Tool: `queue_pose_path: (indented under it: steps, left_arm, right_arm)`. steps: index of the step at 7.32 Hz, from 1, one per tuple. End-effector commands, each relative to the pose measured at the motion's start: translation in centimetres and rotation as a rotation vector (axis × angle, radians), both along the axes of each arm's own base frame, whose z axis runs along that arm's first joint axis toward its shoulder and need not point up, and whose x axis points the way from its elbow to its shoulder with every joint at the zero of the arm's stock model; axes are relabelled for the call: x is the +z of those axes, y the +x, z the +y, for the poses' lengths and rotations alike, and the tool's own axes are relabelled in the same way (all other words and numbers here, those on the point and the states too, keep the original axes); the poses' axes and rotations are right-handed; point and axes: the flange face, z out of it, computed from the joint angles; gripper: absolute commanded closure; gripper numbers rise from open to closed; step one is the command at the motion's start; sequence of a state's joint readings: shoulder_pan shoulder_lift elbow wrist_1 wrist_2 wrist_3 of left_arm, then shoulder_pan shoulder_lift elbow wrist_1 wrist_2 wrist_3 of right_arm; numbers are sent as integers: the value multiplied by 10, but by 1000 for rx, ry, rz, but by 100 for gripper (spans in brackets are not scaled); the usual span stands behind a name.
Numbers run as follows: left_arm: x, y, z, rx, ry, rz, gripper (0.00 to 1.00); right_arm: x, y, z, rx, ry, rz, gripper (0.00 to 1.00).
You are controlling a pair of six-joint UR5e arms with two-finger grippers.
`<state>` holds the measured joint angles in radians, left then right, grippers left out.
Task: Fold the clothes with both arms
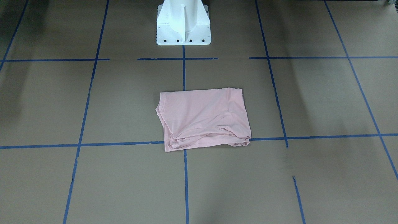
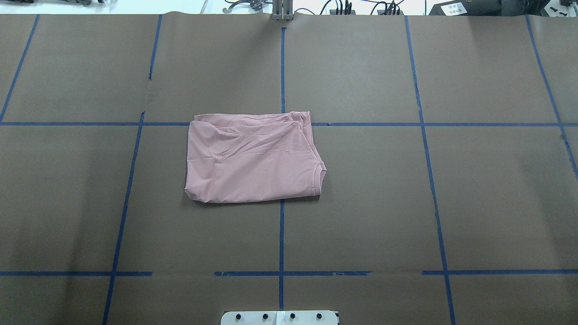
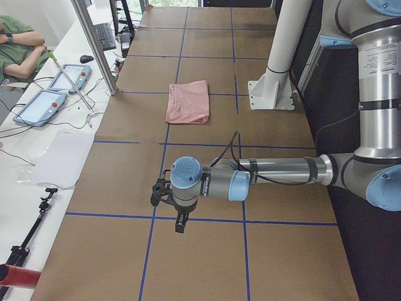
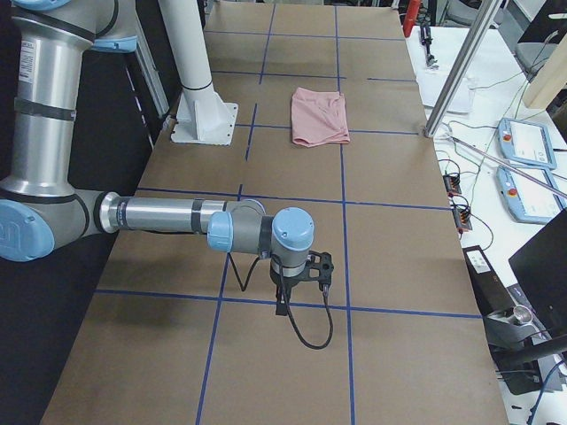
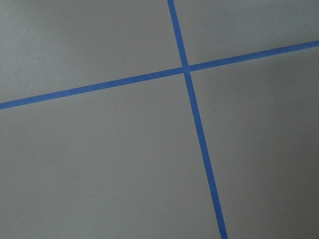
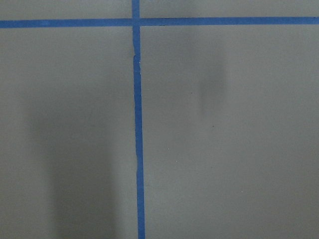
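The pale pink T-shirt lies folded into a rough rectangle at the table's middle, plain side up, with no print showing. It also shows in the overhead view and small in both side views. My left gripper hangs over bare table far from the shirt, toward the table's left end. My right gripper hangs likewise toward the right end. Neither holds any cloth. I cannot tell whether either is open or shut. Both wrist views show only brown table and blue tape.
The white pedestal base stands behind the shirt. Blue tape lines grid the brown table. Beyond the far edge are a metal post, teach pendants, cables and a seated person.
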<state>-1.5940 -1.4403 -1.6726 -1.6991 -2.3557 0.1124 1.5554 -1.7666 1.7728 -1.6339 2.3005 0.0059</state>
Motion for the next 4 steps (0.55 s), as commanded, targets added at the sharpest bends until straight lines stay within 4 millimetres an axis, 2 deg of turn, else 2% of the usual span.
queue_pose_path:
  steps: [1,4]
  left_arm:
    - [-3,1,-7,4,-7,2,0]
    - [-6,0,-6,0,-6,-1,0]
  right_arm:
    - [-8,0,-4,-9,25,2,0]
    - [-18,0,-4,-9,46,3,0]
